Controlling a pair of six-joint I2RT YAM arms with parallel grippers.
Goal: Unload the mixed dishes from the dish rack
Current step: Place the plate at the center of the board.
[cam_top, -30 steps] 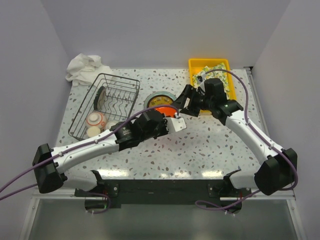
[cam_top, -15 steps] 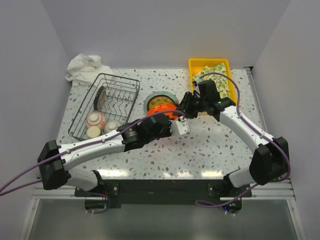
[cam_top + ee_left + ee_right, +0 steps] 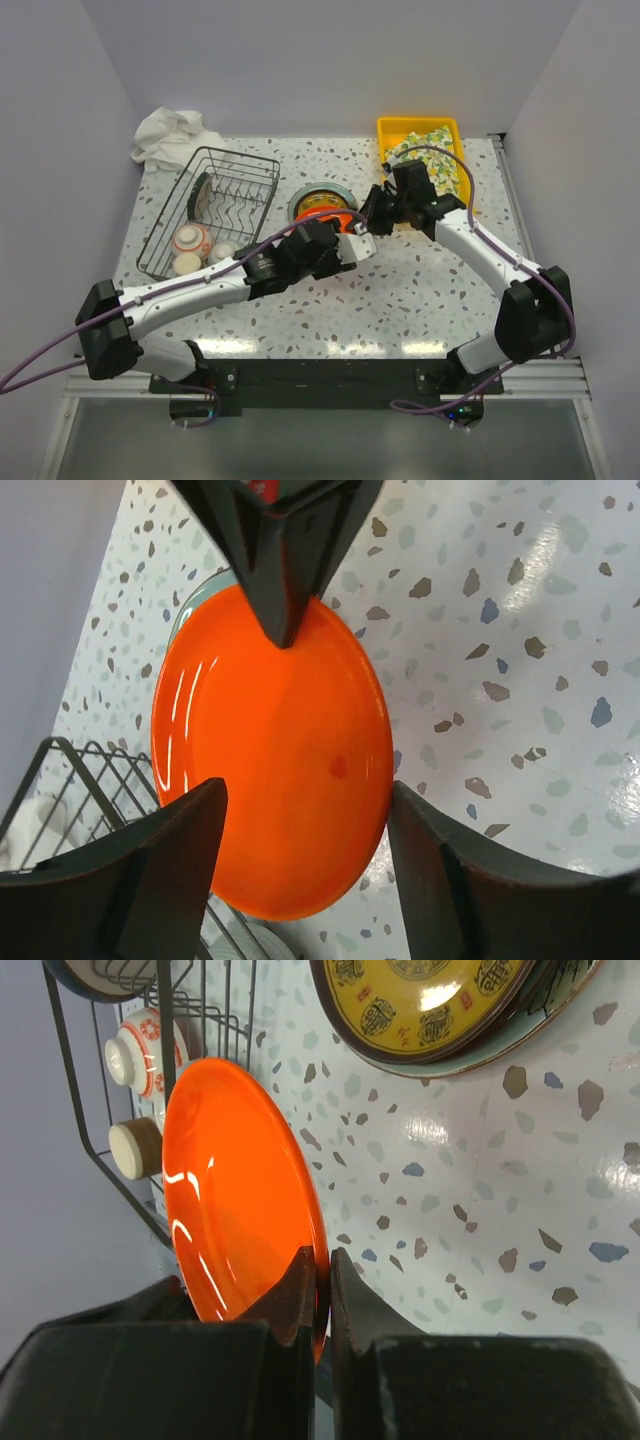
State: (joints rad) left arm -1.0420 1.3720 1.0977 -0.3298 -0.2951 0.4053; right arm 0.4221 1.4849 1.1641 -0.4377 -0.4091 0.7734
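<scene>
While the right hand (image 3: 318, 1255) pinches the orange plate (image 3: 235, 1190) by its rim, upright, clear of the rack (image 3: 243, 157) beside the plate stack (image 3: 440, 1000), the left hand (image 3: 305, 810) stands open astride it. Likely a handover; next, left backs off and right lays it flat.

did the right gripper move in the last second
Yes: the right gripper moved down and closed on the orange plate's rim.

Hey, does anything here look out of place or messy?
Nothing spilled or broken. The orange plate is up on edge, rim pinched by the right hand, left hand open around it. A white cloth lies crumpled by the rack's far corner.
</scene>
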